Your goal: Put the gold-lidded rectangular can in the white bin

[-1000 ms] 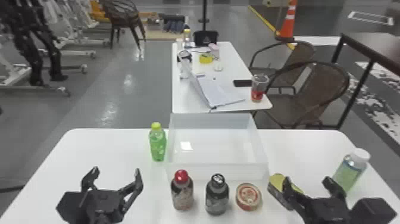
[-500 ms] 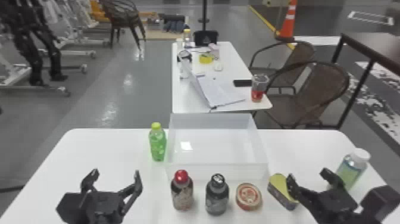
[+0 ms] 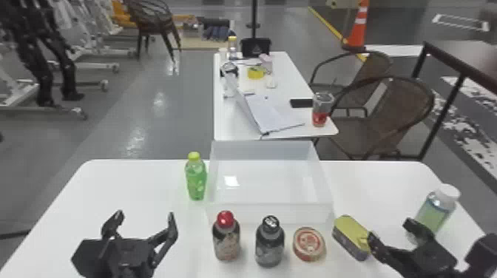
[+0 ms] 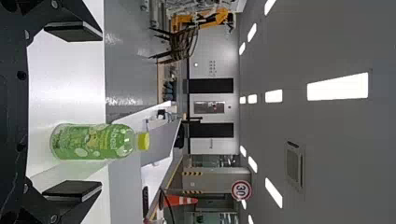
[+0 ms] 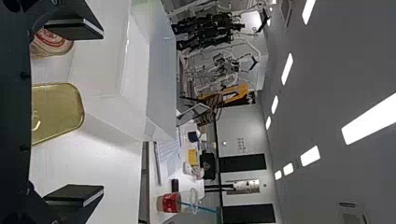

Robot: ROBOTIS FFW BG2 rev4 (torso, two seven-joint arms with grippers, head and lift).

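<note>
left gripper (image 3: 145, 214): left of the white bin (image 3: 270, 213), on its near side; fingers spread, grasping nothing.
gold-lidded rectangular can (image 3: 349, 233): on the table (image 3: 140, 185), just off the bin's near right corner; your grasp, lift and placing all remain.
right gripper (image 3: 390, 230): right of the bin, beside the can, released; your approach is still far from done.

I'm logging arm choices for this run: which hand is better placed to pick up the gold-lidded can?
The right hand, most likely: its open fingers are beside the gold-lidded rectangular can, while the left hand is across the table, beyond both dark bottles and the round tin.
</note>
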